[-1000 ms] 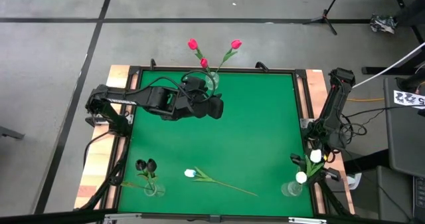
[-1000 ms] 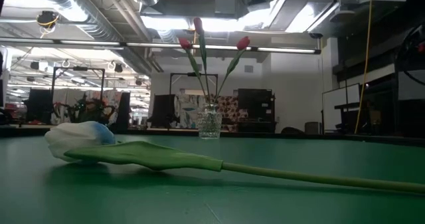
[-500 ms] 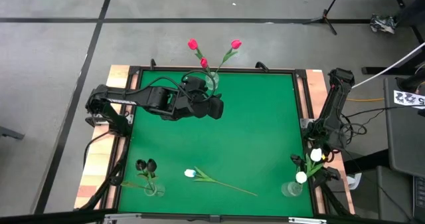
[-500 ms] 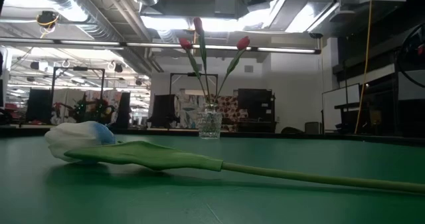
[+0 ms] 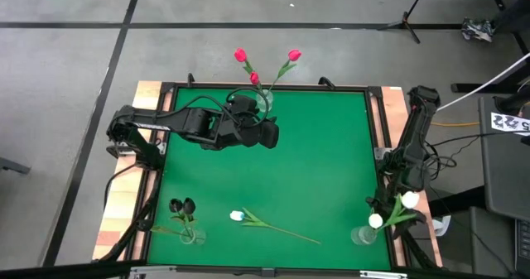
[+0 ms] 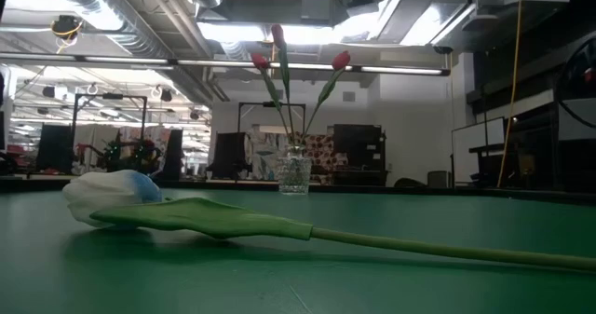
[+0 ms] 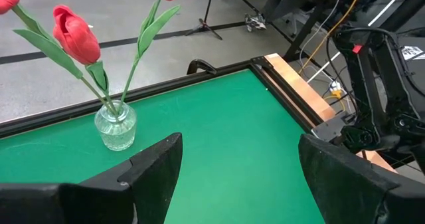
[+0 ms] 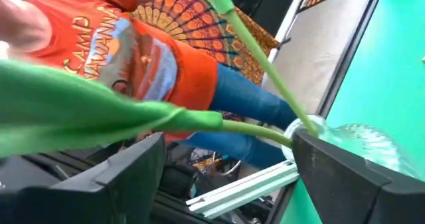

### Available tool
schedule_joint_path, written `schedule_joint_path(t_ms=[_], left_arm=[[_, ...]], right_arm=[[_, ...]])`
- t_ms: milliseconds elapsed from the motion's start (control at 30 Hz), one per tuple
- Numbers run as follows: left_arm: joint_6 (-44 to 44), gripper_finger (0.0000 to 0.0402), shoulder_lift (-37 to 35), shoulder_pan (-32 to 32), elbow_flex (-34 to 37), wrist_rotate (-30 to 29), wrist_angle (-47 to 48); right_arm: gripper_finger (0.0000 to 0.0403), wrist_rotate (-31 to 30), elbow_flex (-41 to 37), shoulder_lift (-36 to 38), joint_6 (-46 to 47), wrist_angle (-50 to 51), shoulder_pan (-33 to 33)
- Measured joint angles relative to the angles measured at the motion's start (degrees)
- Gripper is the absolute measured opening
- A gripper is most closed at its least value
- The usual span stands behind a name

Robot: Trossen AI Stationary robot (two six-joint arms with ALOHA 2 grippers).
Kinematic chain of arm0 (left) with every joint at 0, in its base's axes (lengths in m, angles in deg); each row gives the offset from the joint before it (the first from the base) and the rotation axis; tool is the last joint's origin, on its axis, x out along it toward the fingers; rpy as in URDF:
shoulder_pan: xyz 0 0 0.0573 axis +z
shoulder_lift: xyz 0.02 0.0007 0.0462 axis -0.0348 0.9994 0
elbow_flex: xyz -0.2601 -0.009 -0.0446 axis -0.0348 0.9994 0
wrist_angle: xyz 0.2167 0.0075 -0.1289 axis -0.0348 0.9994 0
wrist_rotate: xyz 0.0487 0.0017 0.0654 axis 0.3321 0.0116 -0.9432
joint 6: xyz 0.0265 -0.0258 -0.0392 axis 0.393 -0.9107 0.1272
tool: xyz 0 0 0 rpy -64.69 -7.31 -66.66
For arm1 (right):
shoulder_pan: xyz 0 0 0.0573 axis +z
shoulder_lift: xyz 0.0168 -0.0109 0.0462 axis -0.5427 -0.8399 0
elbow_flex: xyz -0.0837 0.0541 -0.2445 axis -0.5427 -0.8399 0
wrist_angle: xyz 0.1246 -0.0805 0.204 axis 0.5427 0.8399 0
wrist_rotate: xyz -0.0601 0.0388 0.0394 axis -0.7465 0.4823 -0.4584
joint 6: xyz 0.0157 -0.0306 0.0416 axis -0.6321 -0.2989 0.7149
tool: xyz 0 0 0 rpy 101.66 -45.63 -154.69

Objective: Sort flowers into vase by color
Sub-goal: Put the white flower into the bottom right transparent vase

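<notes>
Three red tulips stand in a glass vase point(image 5: 263, 102) at the far edge, also in the low view point(image 6: 294, 170). My left gripper point(image 5: 270, 135) hangs open just near of it, nothing between its fingers point(image 7: 153, 167). Two dark tulips stand in a vase point(image 5: 189, 233) at the near left. A white tulip point(image 5: 238, 216) lies flat on the green mat, stem toward the right. Two white tulips point(image 5: 409, 199) lean in a vase point(image 5: 363, 235) at the near right. My right gripper point(image 5: 387, 198) is open beside their stems point(image 8: 255, 127).
The table has a raised dark rim point(image 5: 377, 122) with wooden side strips. A person in an orange shirt point(image 8: 133, 58) and blue jeans stands beyond the near right corner. The mat's middle point(image 5: 323, 163) holds no objects.
The upper white tulip in the near-right vase has tipped: its head has swung toward the table's right edge while its stem stays in the vase. The right arm's wrist has rolled slightly beside it.
</notes>
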Motion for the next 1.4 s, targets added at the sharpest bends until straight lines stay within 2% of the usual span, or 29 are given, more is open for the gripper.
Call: schedule_joint_path(t_ms=[267, 533, 667, 833, 1000, 1167, 1333, 1400], left_arm=[[-0.02, 0.0294, 0.0, -0.04, 0.0, 0.02, -0.02], [0.02, 0.0294, 0.0, -0.02, 0.0, 0.02, -0.02], [0.19, 0.0294, 0.0, -0.02, 0.0, 0.02, 0.0], [0.67, 0.0294, 0.0, -0.02, 0.0, 0.02, 0.0], [1.66, 0.0294, 0.0, -0.02, 0.0, 0.02, 0.0], [1.98, 0.0294, 0.0, -0.02, 0.0, 0.02, 0.02], [2.01, 0.0294, 0.0, -0.02, 0.0, 0.02, 0.02], [2.01, 0.0294, 0.0, -0.14, 0.0, 0.02, 0.02]], right_arm=[[0.0328, -0.39, 0.0, 6.26, 1.44, 4.52, 0.0], [0.0328, 4.57, 0.01, 11.92, 7.56, 18.83, 0.0], [0.0328, 1.61, 0.19, 13.6, 9.17, 23.91, 0.0], [0.0328, -6.71, 0.81, 14.61, 8.89, 26.1, 0.0], [0.0328, -21.29, 1.79, 14.62, 9.17, 28.65, -0.01], [0.0328, -29.11, 5.51, 15.73, 8.62, 32.37, 0.0], [0.0328, -51.15, 8.43, 15.83, 10.62, 40.6, 0.0], [0.0328, -57.47, 8.86, 15.85, 10.6, 41.33, 0.0]])
